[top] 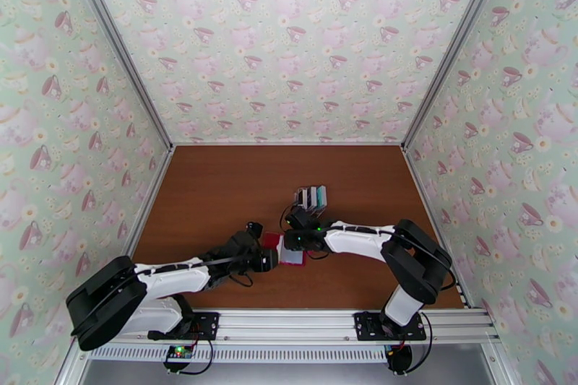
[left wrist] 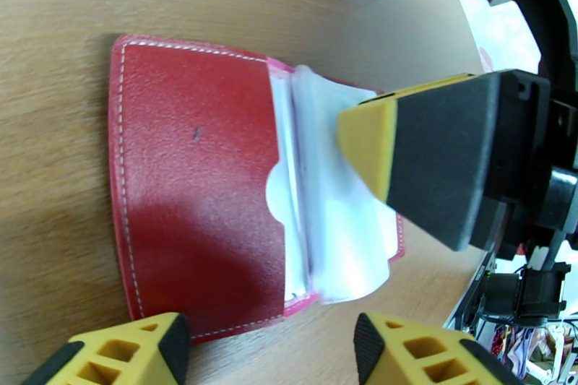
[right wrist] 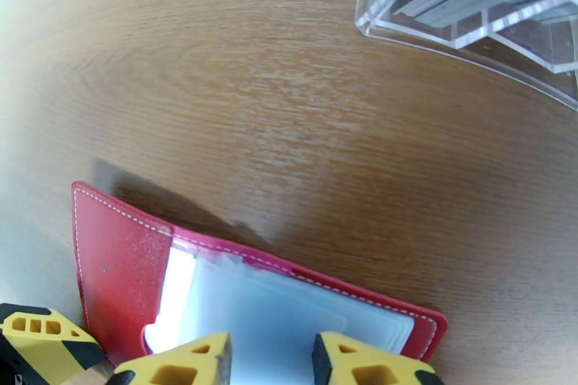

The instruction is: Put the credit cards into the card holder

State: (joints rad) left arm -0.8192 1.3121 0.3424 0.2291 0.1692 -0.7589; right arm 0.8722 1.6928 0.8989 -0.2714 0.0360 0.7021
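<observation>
Left gripper [left wrist: 267, 354]: released, jaws wide apart at the red cover of the card holder [left wrist: 195, 191]. Holder lies open on the table [top: 217, 191], centrally, towards its near edge. Right gripper [right wrist: 271, 361]: jaws narrowly parted, grasping nothing, one fingertip [left wrist: 368, 141] on the pale pockets. Credit cards [top: 312, 197]: upright in a clear rack [right wrist: 404, 25], mid-table.

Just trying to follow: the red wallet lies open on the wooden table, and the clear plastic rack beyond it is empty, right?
Not quite: the clear plastic rack holds cards, as the right wrist view shows. The red wallet does lie open on the wooden table.
</observation>
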